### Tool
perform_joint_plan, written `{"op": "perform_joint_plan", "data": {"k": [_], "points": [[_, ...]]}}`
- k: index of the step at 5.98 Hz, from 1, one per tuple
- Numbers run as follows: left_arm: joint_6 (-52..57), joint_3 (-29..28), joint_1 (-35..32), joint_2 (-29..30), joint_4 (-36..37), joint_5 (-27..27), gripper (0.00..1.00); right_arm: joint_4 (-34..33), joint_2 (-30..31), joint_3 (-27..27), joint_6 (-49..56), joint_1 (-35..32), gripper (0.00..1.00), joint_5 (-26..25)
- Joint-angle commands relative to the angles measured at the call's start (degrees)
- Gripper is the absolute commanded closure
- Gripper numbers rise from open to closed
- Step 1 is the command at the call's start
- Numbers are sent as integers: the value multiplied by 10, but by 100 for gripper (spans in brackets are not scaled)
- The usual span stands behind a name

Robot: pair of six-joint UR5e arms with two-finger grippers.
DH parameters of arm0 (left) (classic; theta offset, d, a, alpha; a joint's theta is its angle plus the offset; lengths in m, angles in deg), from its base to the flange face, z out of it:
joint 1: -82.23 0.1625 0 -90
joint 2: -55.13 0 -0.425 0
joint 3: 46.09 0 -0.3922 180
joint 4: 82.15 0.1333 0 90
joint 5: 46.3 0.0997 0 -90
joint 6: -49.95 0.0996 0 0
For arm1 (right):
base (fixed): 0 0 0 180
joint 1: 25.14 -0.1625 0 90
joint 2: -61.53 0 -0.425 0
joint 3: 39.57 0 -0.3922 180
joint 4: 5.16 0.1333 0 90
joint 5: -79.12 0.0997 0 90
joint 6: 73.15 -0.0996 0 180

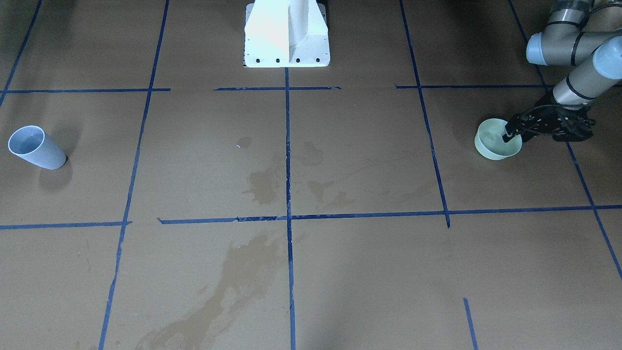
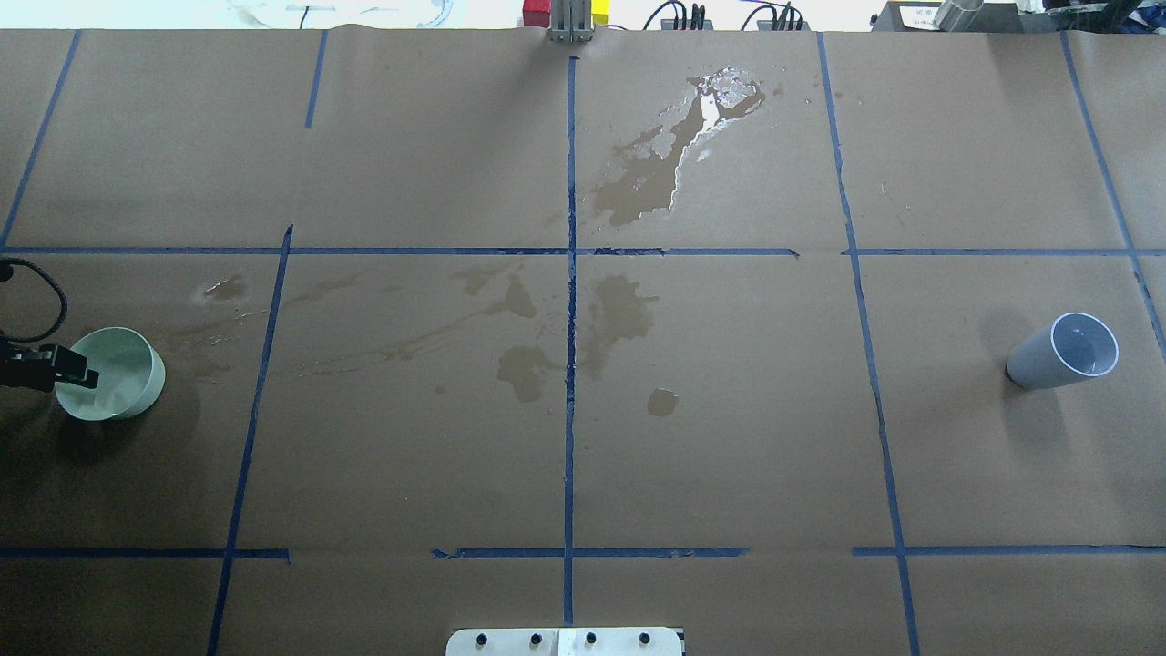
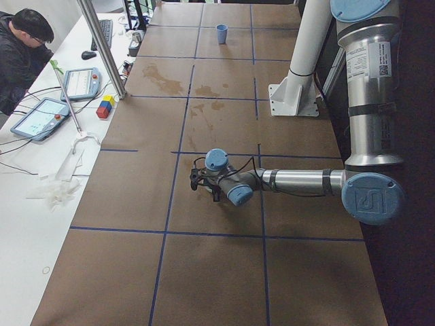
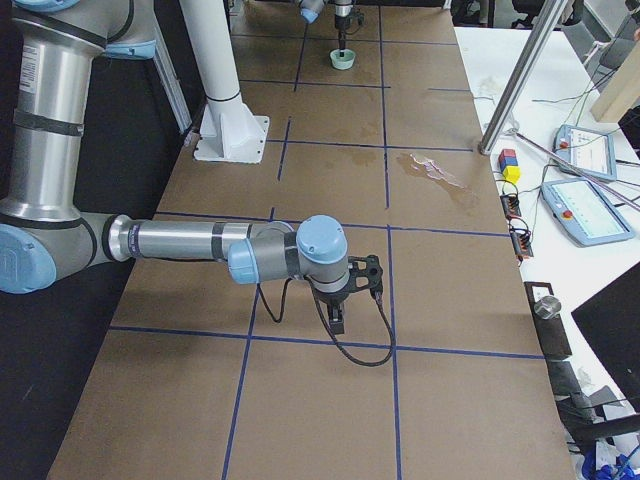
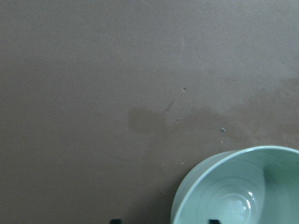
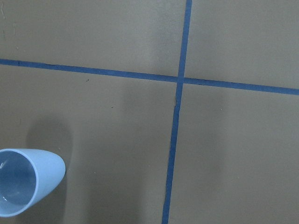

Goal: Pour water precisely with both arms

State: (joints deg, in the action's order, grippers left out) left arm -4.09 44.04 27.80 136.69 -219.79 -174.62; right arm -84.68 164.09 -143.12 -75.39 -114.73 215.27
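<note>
A pale green bowl (image 1: 494, 147) (image 2: 126, 375) stands at the table's end on my left side. Faint glossy water (image 5: 243, 201) lies in its bottom. My left gripper (image 1: 513, 134) (image 2: 66, 373) is open, its two fingertips astride the bowl's rim (image 5: 187, 179), one inside and one outside. A light blue cup (image 1: 38, 148) (image 2: 1062, 353) (image 6: 23, 185) stands upright at the opposite end. My right gripper (image 4: 338, 322) points down over bare paper some way from the cup; it shows only in the exterior right view, and it is open.
Wet patches (image 2: 638, 178) (image 1: 262, 187) stain the brown paper around the table's middle. Blue tape lines (image 2: 570, 273) grid the table. The white pedestal (image 1: 286, 36) stands at the robot's edge. An operator (image 3: 20, 47) sits at a side desk with tablets.
</note>
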Motion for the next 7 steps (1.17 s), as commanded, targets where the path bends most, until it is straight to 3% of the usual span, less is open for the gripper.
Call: {"op": "perform_joint_plan", "data": {"k": [1, 3, 4, 6, 7], "points": [[-1, 6, 0, 0, 0, 0, 100, 1, 0, -1, 0, 0, 0, 0], [-28, 61, -1, 9, 10, -6, 100, 1, 0, -1, 0, 0, 0, 0], [-53, 102, -2, 46, 57, -6, 100, 1, 0, -1, 0, 0, 0, 0], [-75, 169, 19, 192, 263, -4, 100, 0, 0, 0, 0, 0, 0, 0], [-137, 156, 78, 271, 298, 2, 100, 0, 0, 0, 0, 0, 0, 0]]}}
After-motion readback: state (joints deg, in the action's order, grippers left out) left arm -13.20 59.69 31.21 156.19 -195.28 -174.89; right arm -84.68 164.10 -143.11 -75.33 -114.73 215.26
